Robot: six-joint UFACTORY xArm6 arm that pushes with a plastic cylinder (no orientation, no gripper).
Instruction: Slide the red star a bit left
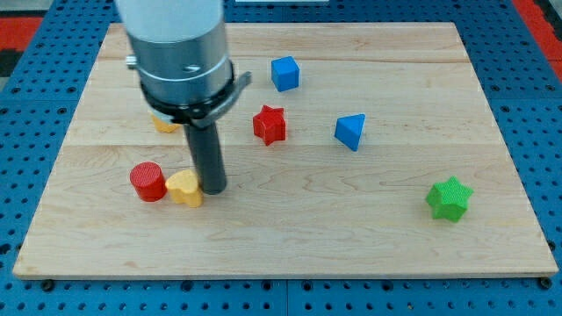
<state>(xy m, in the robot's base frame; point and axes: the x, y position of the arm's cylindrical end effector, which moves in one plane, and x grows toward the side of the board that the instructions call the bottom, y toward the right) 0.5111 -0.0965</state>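
- The tip (212, 190) rests on the desk (369, 233), touching the yellow heart (184, 188) at its right; there is no gripper, and nothing is held.
- The red star (270, 124) lies farther back, to the tip's right, apart from it.
- The red cylinder (147, 182) sits just left of the heart.

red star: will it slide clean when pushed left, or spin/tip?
The red star looks squat and flat-bottomed on the smooth wooden board, so tipping seems unlikely. Its pointed outline means an off-centre push would probably spin it. My tip sits to its lower left, beside the yellow heart, so it has to get round to the star's right side first.
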